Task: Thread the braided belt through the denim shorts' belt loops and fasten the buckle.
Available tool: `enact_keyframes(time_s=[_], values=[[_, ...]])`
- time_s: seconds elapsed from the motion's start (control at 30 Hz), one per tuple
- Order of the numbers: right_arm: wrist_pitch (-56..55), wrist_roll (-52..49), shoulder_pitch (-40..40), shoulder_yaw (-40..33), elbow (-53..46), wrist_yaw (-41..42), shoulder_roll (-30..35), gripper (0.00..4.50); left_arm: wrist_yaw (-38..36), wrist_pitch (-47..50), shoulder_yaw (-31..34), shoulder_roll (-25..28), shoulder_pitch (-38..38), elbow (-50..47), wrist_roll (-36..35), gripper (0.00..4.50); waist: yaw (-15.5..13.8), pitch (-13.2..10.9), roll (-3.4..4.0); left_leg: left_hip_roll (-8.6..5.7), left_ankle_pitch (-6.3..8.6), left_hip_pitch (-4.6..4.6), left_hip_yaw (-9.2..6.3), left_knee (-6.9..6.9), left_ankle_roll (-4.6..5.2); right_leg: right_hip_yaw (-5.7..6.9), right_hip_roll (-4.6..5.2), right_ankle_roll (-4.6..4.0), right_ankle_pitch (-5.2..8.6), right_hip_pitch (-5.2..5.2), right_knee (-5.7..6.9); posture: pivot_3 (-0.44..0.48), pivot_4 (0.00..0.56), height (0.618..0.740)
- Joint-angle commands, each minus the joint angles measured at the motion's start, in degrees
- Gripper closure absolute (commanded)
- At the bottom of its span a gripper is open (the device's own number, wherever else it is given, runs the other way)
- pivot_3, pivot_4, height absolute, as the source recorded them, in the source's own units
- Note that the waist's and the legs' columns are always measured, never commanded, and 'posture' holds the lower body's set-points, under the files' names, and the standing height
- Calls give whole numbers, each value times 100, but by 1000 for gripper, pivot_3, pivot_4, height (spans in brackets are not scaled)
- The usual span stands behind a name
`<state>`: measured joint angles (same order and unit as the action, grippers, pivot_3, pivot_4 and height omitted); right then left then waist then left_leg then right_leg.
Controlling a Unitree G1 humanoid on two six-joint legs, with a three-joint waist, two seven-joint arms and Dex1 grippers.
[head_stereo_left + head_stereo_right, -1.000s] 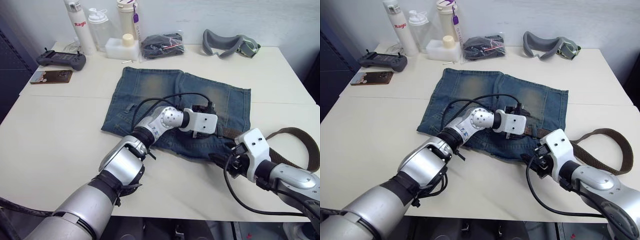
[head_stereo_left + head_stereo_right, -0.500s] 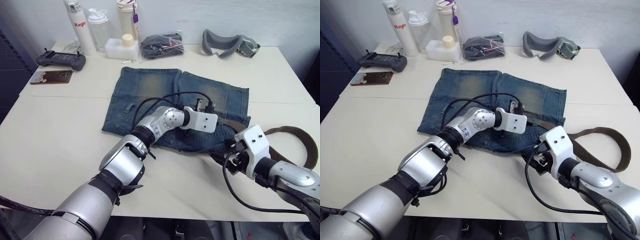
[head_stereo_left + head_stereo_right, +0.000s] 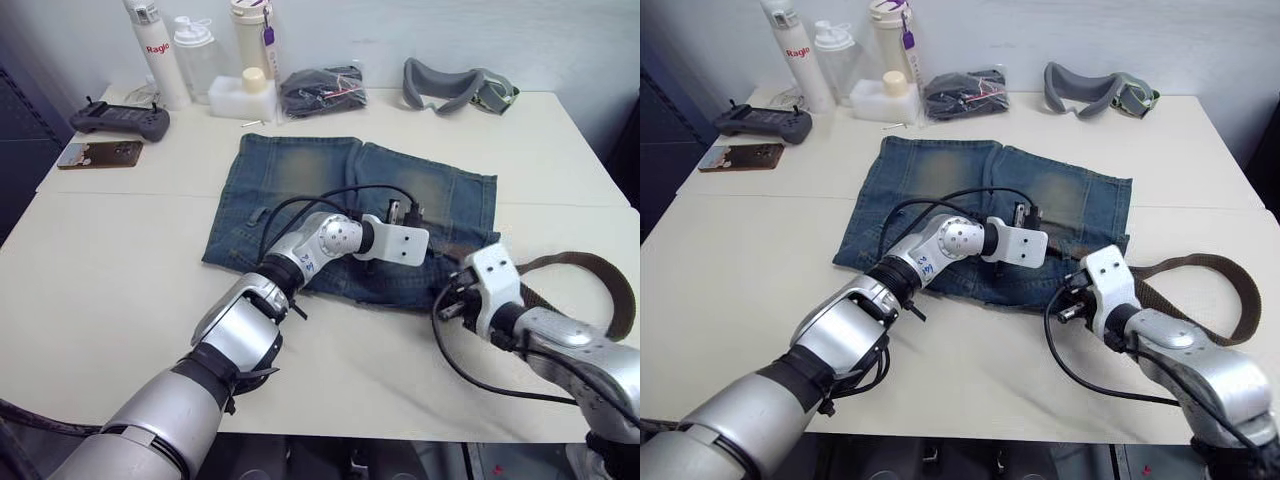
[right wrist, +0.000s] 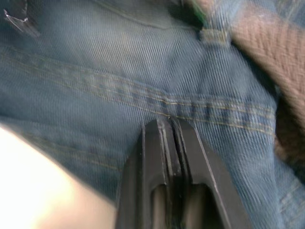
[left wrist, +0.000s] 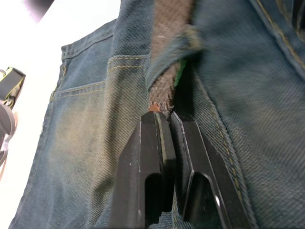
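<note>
Bottles (image 3: 160, 50), goggles (image 3: 455, 85), controller (image 3: 120, 120)

A cream table (image 3: 90, 260) is spreading under even light, made of two tops meeting along a seam, standing against a pale wall (image 3: 360, 30), with dark floor showing past its left edge.

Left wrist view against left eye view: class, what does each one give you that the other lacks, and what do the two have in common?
The left wrist view adds close detail: the braided belt passing under a belt loop, its tip at the shut left tool. The left eye view adds the wider scene: the table, bottles, and the belt's free length curving over the table on the right arm's side. Both share the denim shorts, the belt and the left tool.
</note>
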<state>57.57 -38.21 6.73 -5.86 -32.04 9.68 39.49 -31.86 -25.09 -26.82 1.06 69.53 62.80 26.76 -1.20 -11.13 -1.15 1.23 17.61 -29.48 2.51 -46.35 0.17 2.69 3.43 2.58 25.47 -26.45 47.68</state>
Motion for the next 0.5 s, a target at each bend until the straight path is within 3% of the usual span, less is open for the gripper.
enact_keyframes(time_s=[0.03, 0.17, 0.3, 0.5], values=[[226, 286, -90, 167, 403, 1, -51, 4461, -1219, 839, 21, 175, -217, -307, -241, 4500, 12, 14, -12, 0, 0, 4, 0, 0, -1, 0, 0, 0, 0, 3, 1, 0, 150, 656], [293, 326, -87, 175, 507, 167, -32, 4461, -2047, 1834, -8, 570, -409, -1468, -248, 4500, 47, 51, -31, 6, -1, 17, 0, 3, -2, 1, -3, -14, 8, 15, 0, 0, 150, 656], [287, 409, -54, 187, 621, 299, -1, 4461, -2232, 2547, 91, 1042, -444, -2541, -154, 4500, 83, 53, -31, 7, -2, 20, 0, 8, -3, 1, -3, -18, 10, 16, 1, 0, 150, 656], [280, 545, 83, 310, 812, 469, -49, 4461, -3352, 4121, 330, 1823, -899, -4609, -514, 4500, 120, 53, -30, 7, -2, 20, -2, 9, -4, 1, -2, -18, 10, 16, 3, 0, 150, 656]])
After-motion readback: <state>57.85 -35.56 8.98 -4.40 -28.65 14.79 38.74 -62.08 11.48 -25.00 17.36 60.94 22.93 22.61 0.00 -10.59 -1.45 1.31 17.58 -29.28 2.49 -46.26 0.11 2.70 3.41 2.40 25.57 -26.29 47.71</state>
